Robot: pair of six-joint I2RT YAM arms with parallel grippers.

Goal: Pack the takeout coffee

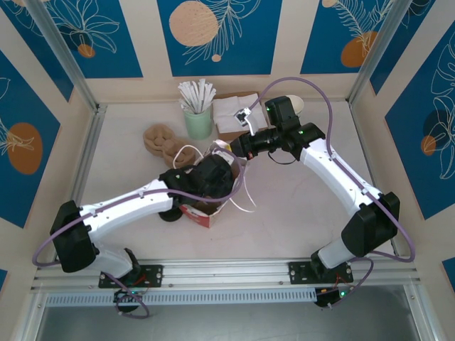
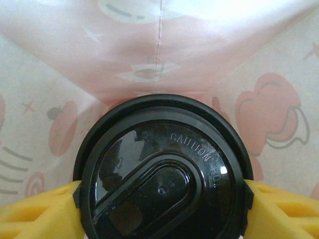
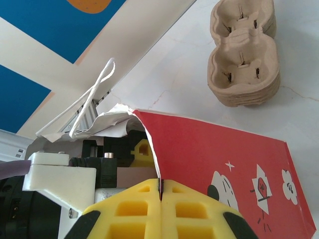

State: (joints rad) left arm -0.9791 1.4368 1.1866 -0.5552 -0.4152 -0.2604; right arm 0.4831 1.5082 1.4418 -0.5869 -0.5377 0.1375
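Observation:
The takeout coffee shows its round black lid (image 2: 164, 169) from above, with pinkish paper walls of the bag's inside all round it. My left gripper (image 2: 162, 199) is shut on it, a yellow finger (image 2: 40, 211) pressed against each side of the lid. In the top view my left gripper (image 1: 217, 174) is sunk in the mouth of the red bag (image 1: 202, 213), which stands mid-table. My right gripper (image 1: 240, 148) is shut on the bag's top rim. In the right wrist view its yellow fingers (image 3: 199, 209) pinch the edge of the red bag (image 3: 224, 154), my right gripper (image 3: 160, 191) holding that rim.
Brown pulp cup carriers (image 1: 160, 138) (image 3: 244, 55) lie behind the bag to the left. A green cup of white sticks (image 1: 197, 117) and a stack of napkins (image 1: 234, 114) stand at the back. One white bag handle trails right, the other loops up at the left. A dark round piece (image 1: 169, 214) lies under the left forearm.

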